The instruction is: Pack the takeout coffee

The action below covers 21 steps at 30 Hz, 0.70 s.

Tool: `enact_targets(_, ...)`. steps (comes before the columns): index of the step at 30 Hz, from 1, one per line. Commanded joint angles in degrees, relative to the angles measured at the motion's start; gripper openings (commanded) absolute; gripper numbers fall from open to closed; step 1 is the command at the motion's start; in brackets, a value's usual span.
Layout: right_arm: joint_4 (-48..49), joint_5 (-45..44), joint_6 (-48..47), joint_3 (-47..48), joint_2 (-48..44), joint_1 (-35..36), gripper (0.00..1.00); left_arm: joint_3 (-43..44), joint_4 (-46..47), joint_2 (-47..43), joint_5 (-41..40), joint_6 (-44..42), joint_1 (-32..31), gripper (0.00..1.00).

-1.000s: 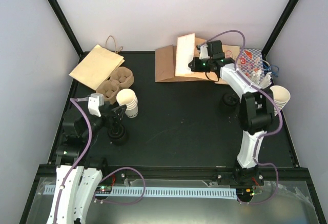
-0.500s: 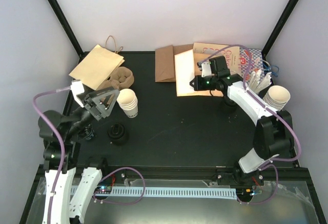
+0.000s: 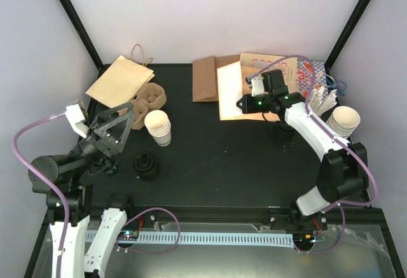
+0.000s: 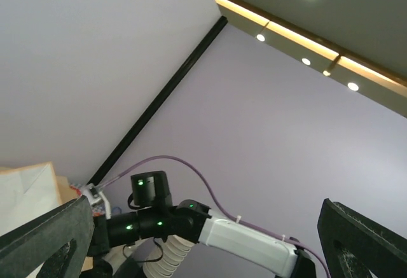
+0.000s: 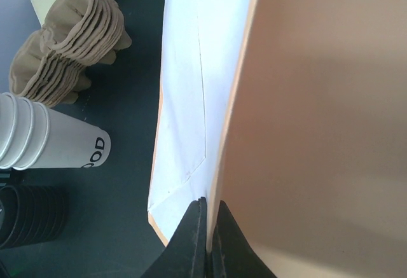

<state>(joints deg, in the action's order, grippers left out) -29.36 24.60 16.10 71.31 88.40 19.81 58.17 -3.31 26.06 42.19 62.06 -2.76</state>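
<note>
**Paper bag gripped; nothing packed yet**

1. Claw state. The right claw (image 5: 208,224) is closed on one edge of the paper bag (image 3: 230,90), which is held up at the far side of the counter (image 3: 216,157). The left claw (image 3: 126,125) is raised, spread wide and holds nothing.
2. Progress (judged). Early stage: the bag is not yet stood up or opened, and no cup shows inside it.
3. Takeout coffee. It cannot be identified for certain. A dark round object (image 3: 283,127) just nearside of the right claw, partly under that arm, may be it.
4. Containers.
   - White cup stack (image 3: 158,127), just beside the left claw: no lid, top cup empty.
   - Pulp tray stack (image 3: 145,98), just beyond the left claw: pockets empty.
   - Second cup stack (image 3: 344,120), well right of the right claw: empty.
</note>
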Motion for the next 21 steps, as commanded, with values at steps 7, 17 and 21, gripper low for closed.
enact_targets(7, -0.52, 1.28, -1.78, -0.33, -3.18, 0.14, 0.01, -5.05, -7.6, -1.28, 0.09, -6.77, -0.48, 0.99)
enact_targets(17, -2.45, 1.2, -2.03, -0.18, -3.86, 0.19, 0.01, -11.79, -13.14, -4.58, 1.52, -15.65, -0.51, 0.99)
enact_targets(21, -3.49, 1.13, -2.14, -0.76, -4.2, 0.2, 0.01, -11.59, -18.68, -4.1, 1.51, -22.76, -0.48, 0.99)
